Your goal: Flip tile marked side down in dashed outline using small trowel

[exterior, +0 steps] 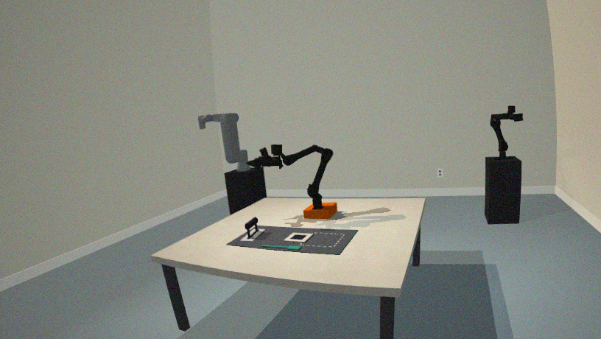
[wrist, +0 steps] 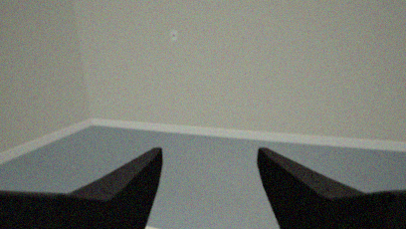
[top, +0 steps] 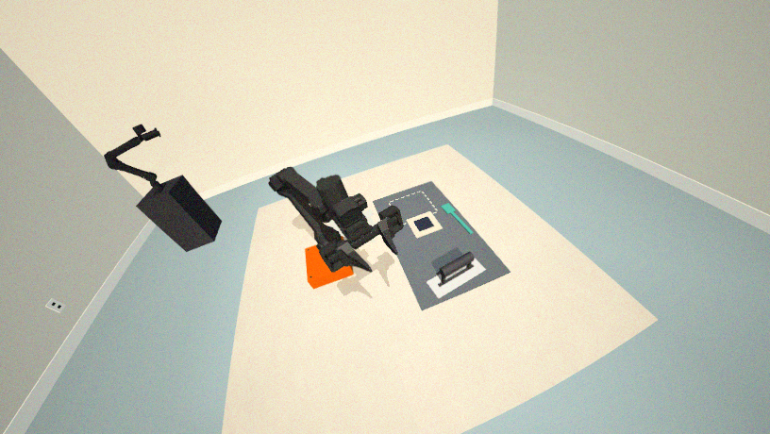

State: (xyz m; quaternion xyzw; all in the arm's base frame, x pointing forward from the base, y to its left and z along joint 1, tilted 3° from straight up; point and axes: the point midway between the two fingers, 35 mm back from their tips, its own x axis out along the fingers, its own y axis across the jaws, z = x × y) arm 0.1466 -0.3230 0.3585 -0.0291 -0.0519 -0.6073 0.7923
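Note:
The cream tile [top: 424, 223] [exterior: 299, 236] lies flat on the grey mat [top: 413, 269] [exterior: 349, 240], its dark square mark facing up. It lies at the near edge of the dashed outline [top: 422, 191] [exterior: 344, 234]. A trowel [top: 457, 265] [exterior: 251, 222] with a raised dark bar handle and a white plate stands at one end of the mat. A flat teal tool [top: 448, 208] [exterior: 294, 247] with a thin handle lies along the mat's long edge beside the tile. My gripper [top: 383, 261] [wrist: 210, 154] is open and empty, high above the table and away from all three.
My arm stands on an orange base [top: 322, 276] [exterior: 320, 212] on the table [top: 334, 366] [exterior: 278, 265]. Another black arm on a black pedestal [top: 177, 215] [exterior: 502, 189] and a grey arm [exterior: 229, 138] stand off the table. The wrist view shows floor and wall.

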